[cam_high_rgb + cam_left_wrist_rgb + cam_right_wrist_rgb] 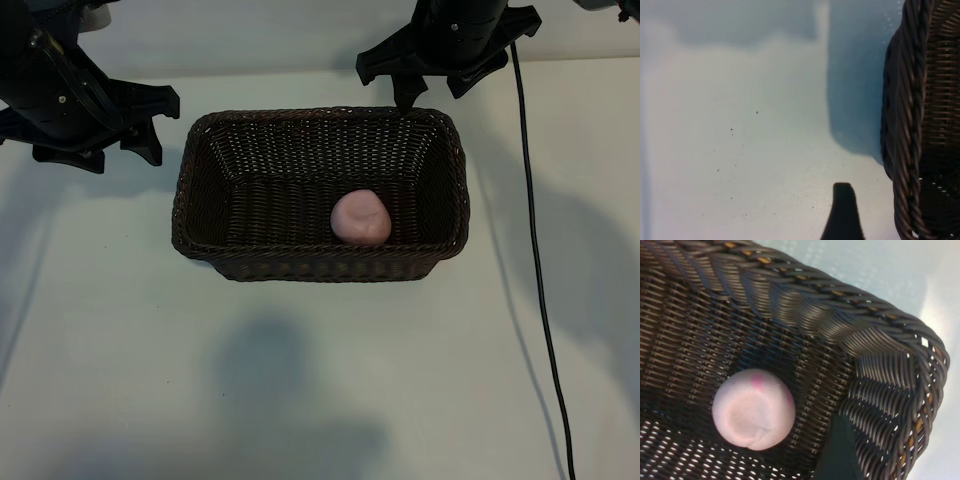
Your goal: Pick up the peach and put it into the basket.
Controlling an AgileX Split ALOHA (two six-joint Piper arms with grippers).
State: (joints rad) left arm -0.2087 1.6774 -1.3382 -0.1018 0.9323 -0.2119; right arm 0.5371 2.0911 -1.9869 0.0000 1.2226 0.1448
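Note:
The pale-pink peach (361, 217) lies on the floor of the dark brown wicker basket (320, 268), toward its right front part. In the right wrist view the peach (753, 409) rests free on the weave below the basket's braided rim (840, 305). My right gripper (418, 86) hangs open over the basket's back rim, empty, with one finger (837, 455) showing beside the peach. My left gripper (160, 125) stands open and empty at the basket's back left, outside it. One of its fingers (842, 215) shows over bare table next to the basket's rim (910, 125).
A black cable (535, 250) runs from the right arm down the table's right side. The white table (300, 380) stretches in front of the basket, crossed by soft shadows.

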